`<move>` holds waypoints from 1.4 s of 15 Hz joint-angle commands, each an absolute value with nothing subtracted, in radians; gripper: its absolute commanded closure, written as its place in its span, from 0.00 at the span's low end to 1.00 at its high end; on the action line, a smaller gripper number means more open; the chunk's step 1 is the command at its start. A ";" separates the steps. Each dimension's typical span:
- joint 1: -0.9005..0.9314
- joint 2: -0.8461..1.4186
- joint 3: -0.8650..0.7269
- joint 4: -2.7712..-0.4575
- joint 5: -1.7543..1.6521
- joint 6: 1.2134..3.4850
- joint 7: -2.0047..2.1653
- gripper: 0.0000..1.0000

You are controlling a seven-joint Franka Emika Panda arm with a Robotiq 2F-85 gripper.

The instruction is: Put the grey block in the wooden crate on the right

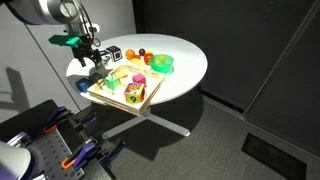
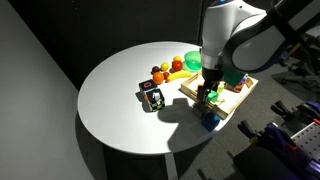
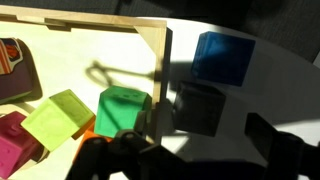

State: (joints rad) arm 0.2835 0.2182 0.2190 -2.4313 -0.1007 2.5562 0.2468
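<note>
**Wrist view.** My gripper (image 3: 190, 142) enters from the bottom edge. Its two dark fingers (image 3: 112, 158) are spread wide apart and I see nothing held between them. One finger hangs over the inside of the crate (image 3: 163, 62), the other over the bare table (image 3: 290, 95). The grey block (image 3: 197, 107) lies in shadow on the table, outside the crate. It is just beside the crate's side wall, though I cannot tell whether it touches. A blue cube (image 3: 221, 56) sits just beyond the grey block, also outside the crate and close to its corner. Inside the crate a green block (image 3: 122, 108) rests against the same wall, opposite the grey block. A yellow-green block (image 3: 60, 118) sits beside it, and a magenta block (image 3: 10, 142) lies at the picture's edge.

**Exterior views.** The table is round and white in both exterior views (image 1: 185, 70) (image 2: 110, 115). The crate (image 1: 117, 101) (image 2: 244, 90) sits at the table's edge, on the side where the arm reaches in, and it is filled with coloured pieces. The gripper (image 1: 96, 62) (image 2: 208, 95) hangs low over the crate's rim. The blue cube (image 2: 210, 122) stands at the very edge of the table, just outside the crate. From these views I can pick out the grey block beneath the gripper. Toward the middle of the table stand a patterned cube (image 2: 152, 98) and a green bowl (image 1: 162, 63) (image 2: 192, 60), with toy fruit (image 2: 172, 73) between them.
</note>
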 commanded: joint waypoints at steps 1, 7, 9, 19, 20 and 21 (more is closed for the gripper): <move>0.309 0.279 0.198 -2.376 -0.146 2.579 0.274 0.00; 0.350 0.345 0.175 -2.323 -0.163 2.577 0.291 0.00; 0.369 0.357 0.163 -2.313 -0.166 2.569 0.317 0.00; 0.442 0.386 0.113 -2.311 -0.209 2.560 0.426 0.00; 0.443 0.389 0.111 -2.311 -0.208 2.560 0.427 0.00; 0.446 0.394 0.108 -2.310 -0.210 2.558 0.428 0.00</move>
